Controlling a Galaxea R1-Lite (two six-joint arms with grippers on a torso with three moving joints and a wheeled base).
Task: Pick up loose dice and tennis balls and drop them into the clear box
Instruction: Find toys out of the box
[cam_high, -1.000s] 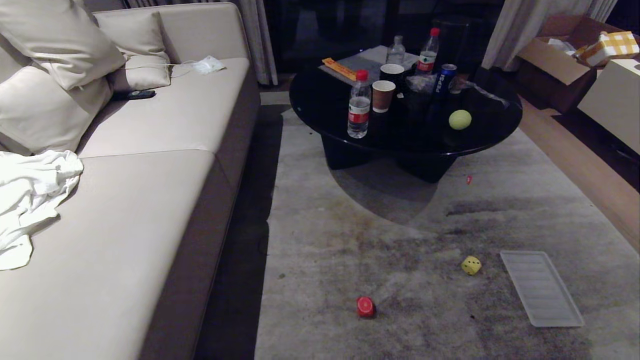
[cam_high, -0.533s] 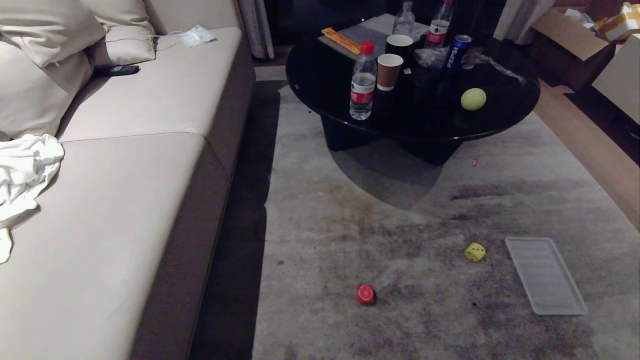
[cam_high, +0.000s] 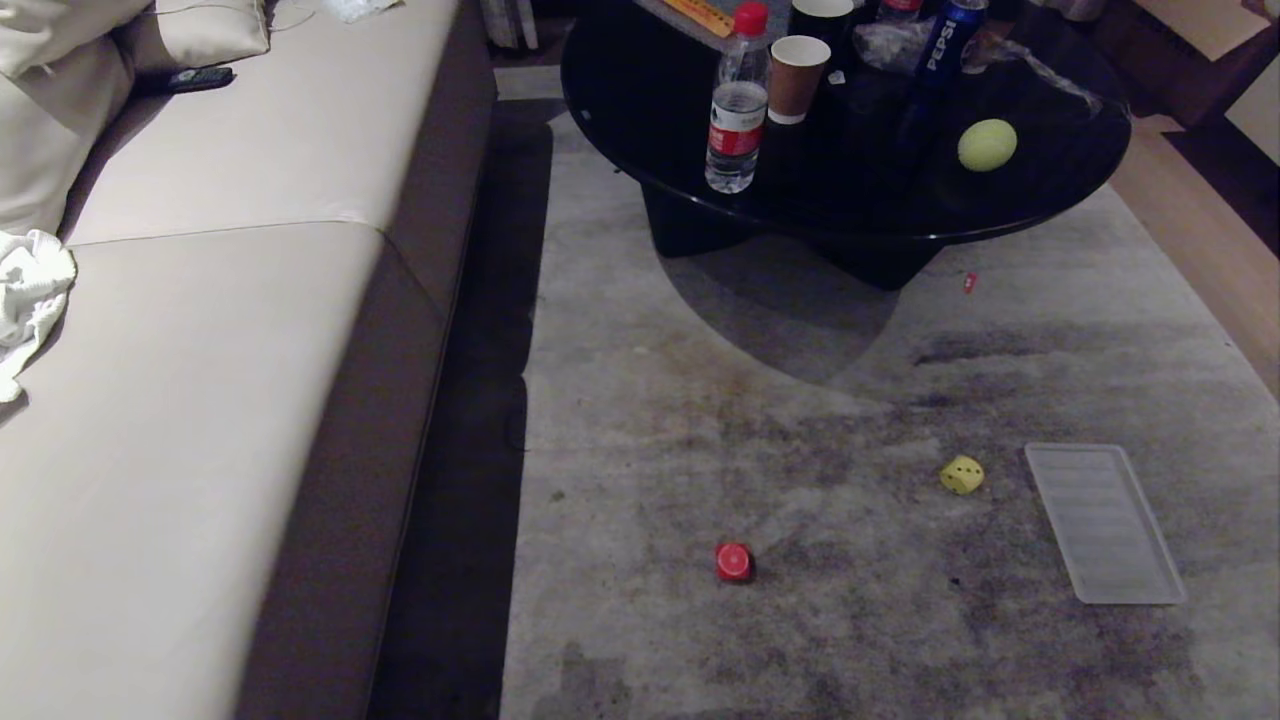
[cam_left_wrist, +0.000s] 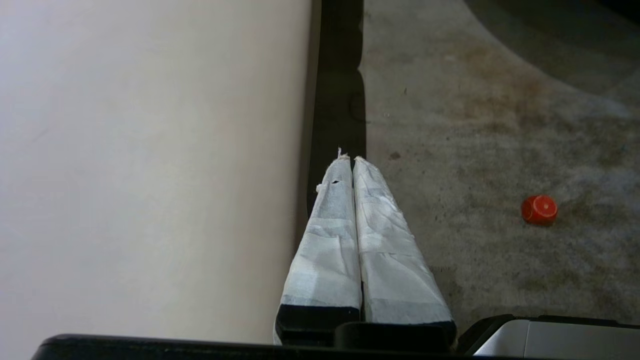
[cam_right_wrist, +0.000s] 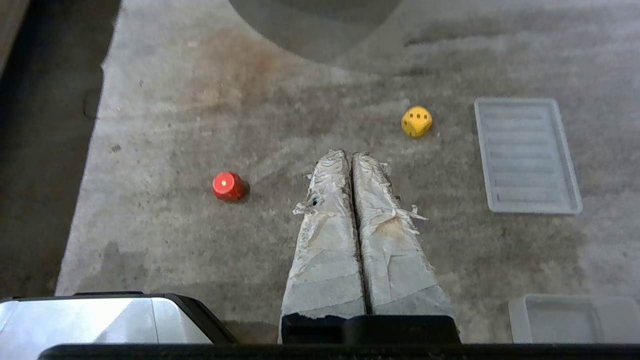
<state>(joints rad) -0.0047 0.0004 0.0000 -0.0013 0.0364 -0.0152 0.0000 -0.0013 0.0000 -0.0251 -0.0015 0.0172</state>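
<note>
view shift: whole head view has tilted down since the earlier frames; sofa (cam_high: 200, 380) cushions and boxes at 1 o'clock partly out of frame, more rug (cam_high: 820, 640) at 6 o'clock. Camera moved, objects did not.
red die (cam_high: 734, 562): on rug, 6 o'clock of the black table (cam_high: 1040, 200); pips hard to read.
yellow die (cam_high: 962, 474): on rug, just beside the ribbed lid (cam_high: 1104, 522), at its 9 o'clock, not touching.
tennis ball (cam_high: 987, 144): on the table, toward its 3 o'clock edge.
clear box (cam_right_wrist: 575, 317): seen only in right wrist view, cut off by the frame edge; contents can't be made out.
left gripper (cam_left_wrist: 348, 159): taped fingers pressed together, empty, over sofa edge.
right gripper (cam_right_wrist: 350, 155): fingers closed, empty, above rug between the dice.
cut off: bottle (cam_high: 738, 100) whole; dark cup and can clipped at 12 o'clock.
text: "PEPSI" on blue can (cam_high: 945, 40); bottle label unreadable.
</note>
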